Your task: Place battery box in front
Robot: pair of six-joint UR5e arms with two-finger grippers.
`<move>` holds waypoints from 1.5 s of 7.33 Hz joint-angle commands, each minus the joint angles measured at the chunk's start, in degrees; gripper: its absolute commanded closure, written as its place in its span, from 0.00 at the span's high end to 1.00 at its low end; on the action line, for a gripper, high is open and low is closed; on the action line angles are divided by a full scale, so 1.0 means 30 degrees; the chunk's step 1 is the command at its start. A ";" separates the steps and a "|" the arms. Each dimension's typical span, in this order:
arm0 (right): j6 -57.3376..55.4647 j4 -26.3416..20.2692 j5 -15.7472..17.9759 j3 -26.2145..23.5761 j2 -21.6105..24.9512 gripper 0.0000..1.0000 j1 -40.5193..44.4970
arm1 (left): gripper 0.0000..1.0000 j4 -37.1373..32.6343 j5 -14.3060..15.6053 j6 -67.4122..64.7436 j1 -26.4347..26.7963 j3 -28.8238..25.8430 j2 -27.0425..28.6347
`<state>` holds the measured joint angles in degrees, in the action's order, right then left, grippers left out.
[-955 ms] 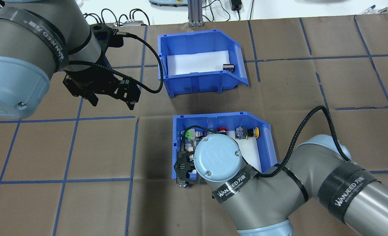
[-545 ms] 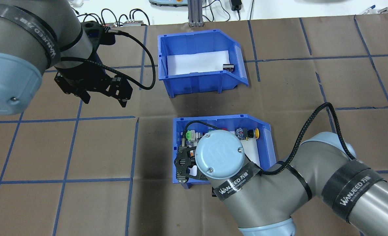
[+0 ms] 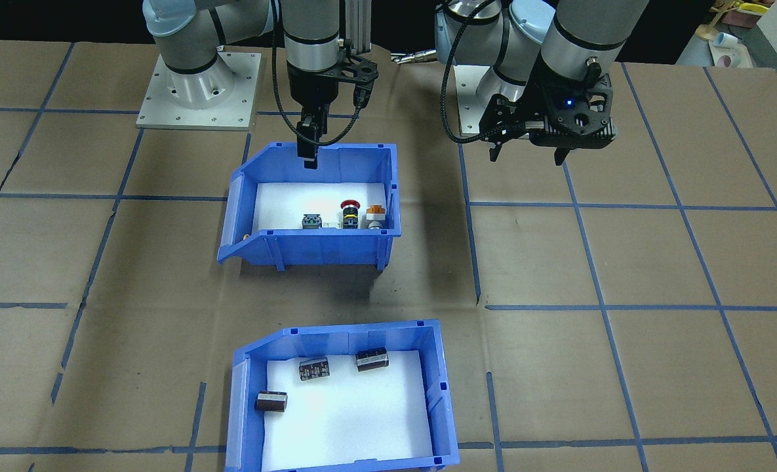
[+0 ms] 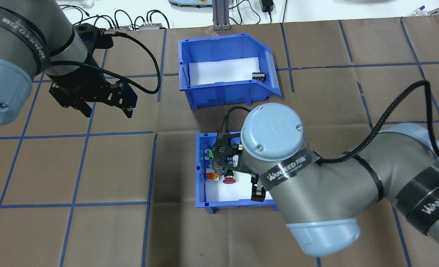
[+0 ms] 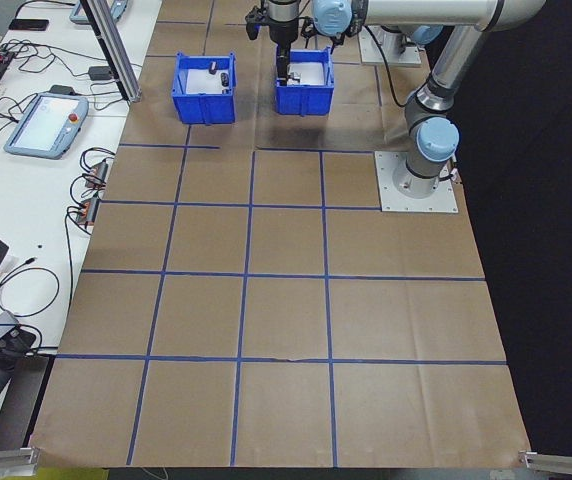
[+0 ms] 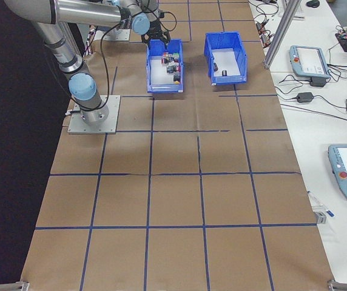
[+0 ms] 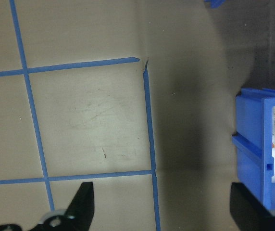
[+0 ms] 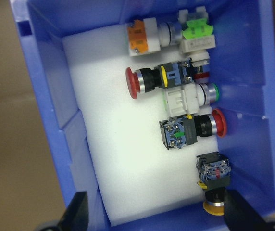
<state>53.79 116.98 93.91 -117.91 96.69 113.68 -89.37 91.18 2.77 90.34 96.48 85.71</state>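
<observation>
The battery box is a blue bin with white foam, on the table's far side from me. Three dark batteries lie in it; only one battery shows from overhead. The bin of coloured switches stands between it and my base. My right gripper hangs open over this switch bin, fingers spread above the foam and holding nothing. My left gripper is open and empty above bare table beside the switch bin.
Brown paper with a blue tape grid covers the table. Cables and an aluminium post line the far edge. Teach pendants lie on the white side bench. My base plates sit behind the bins.
My right wrist has swung from the switch bin's near-left corner to above its middle. The left gripper has drawn further left, away from both bins.
</observation>
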 commanded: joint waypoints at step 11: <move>-2.0292 -0.6429 -0.1450 0.7537 -0.2370 1.00 -0.7864 | 0.99 0.0082 -0.0187 0.0072 0.0063 -0.0285 -0.0005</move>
<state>-2.33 102.65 89.58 -98.86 91.56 90.13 -89.06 90.61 3.06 90.46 95.70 85.77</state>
